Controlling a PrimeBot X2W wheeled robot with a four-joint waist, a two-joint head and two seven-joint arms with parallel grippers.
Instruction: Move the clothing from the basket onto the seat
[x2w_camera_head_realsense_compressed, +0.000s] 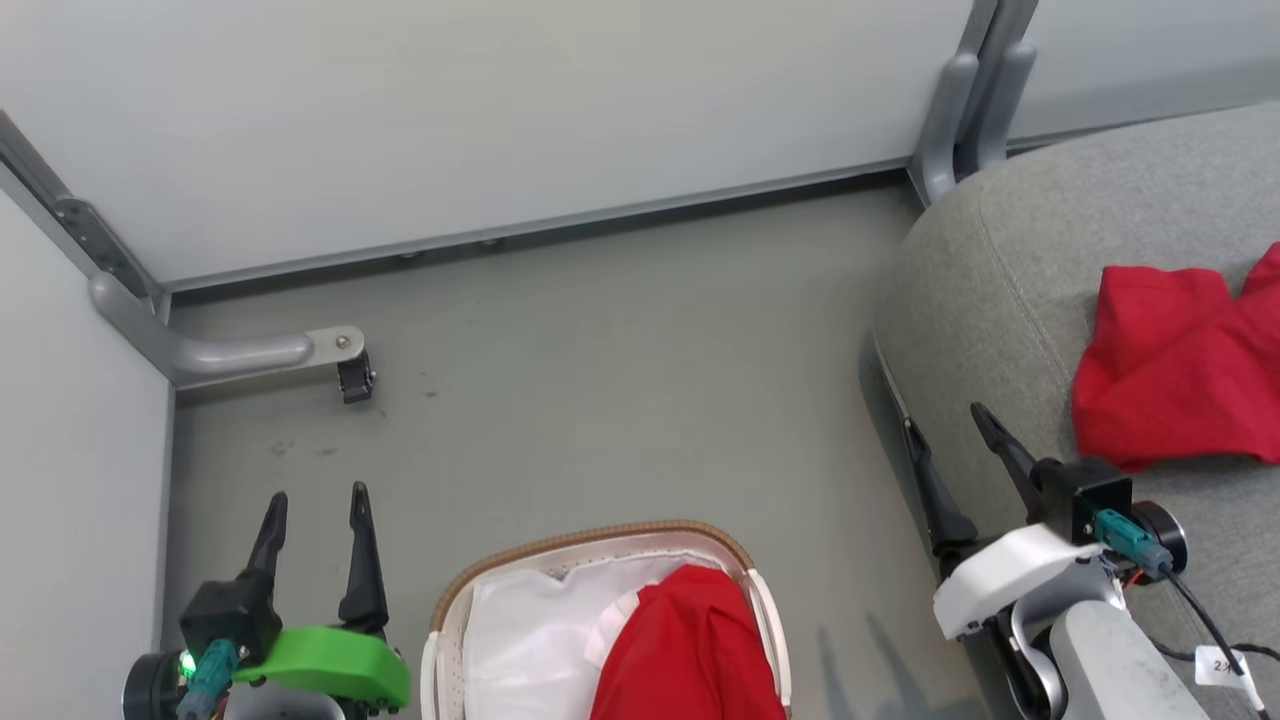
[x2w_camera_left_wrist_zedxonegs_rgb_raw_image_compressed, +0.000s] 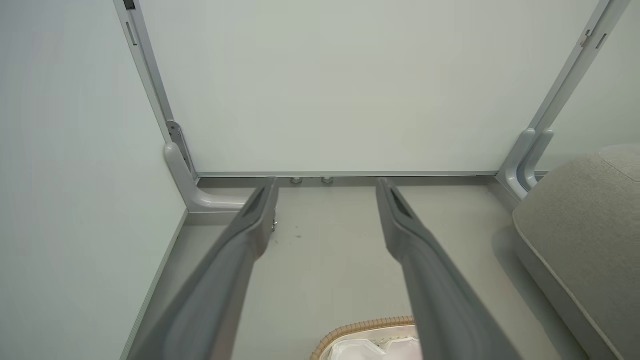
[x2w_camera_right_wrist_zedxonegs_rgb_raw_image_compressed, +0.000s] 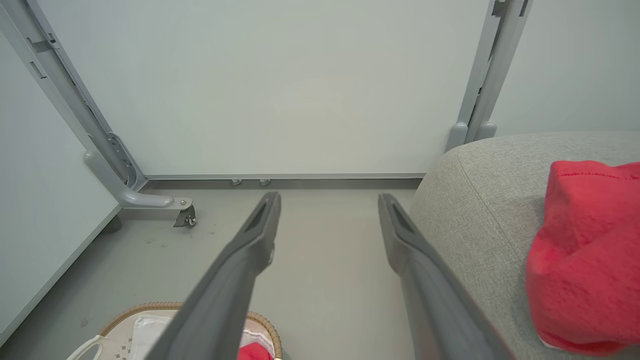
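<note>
Clothing (x2w_camera_head_realsense_compressed: 1180, 370) on seat (x2w_camera_head_realsense_compressed: 990, 300), apparently also in basket (x2w_camera_head_realsense_compressed: 600, 533) left of seat.

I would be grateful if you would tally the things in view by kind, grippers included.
red clothing heaps: 2
basket: 1
seat: 1
grippers, the left gripper and the right gripper: 2
Total: 6
</note>
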